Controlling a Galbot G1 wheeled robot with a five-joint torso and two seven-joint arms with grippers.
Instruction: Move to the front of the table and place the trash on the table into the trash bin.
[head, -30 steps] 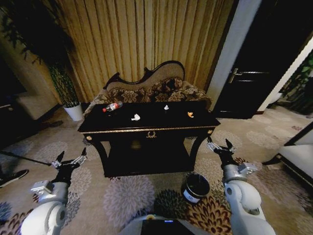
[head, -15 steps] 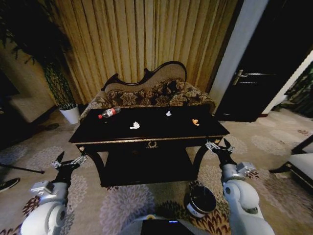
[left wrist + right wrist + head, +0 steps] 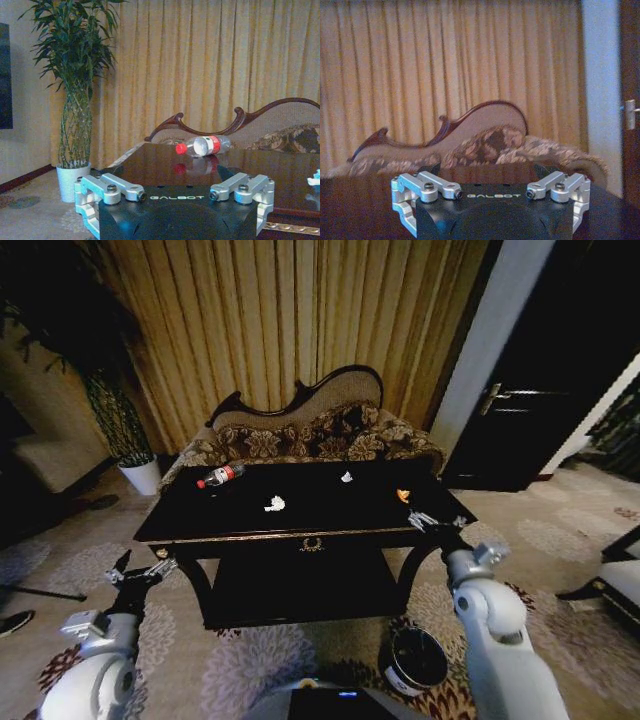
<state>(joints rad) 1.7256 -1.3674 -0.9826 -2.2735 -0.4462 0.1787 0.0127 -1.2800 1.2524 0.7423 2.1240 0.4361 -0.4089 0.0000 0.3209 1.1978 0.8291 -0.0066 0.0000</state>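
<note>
**A:** Which step is this?

**B:** I'd call it the approach, nearly done. Nearest the robot, the trash bin (image 3: pixel 417 660) stands on the carpet by its right side, below the table's right end. The left gripper (image 3: pixel 140 571) hangs low off the table's left corner, jaws spread, holding nothing. The right gripper (image 3: pixel 432 522) is raised to the table's front right edge, fingers apart and empty too (both wrist views show the gap plainly).

**A:** And the trash?

**B:** All on the table (image 3: pixel 250 525). The crumpled paper (image 3: pixel 274 504) lies mid-top, an orange scrap (image 3: pixel 403 495) just beyond the right gripper, a small white scrap (image 3: pixel 346 477) farther back, and the bottle (image 3: pixel 221 476) on its side toward the far left.

**A:** Next move?

**B:** Probably the orange scrap, being closest to that gripper. It looks thin, though I can't make out its shape, so it calls for a low, careful pinch.
</note>
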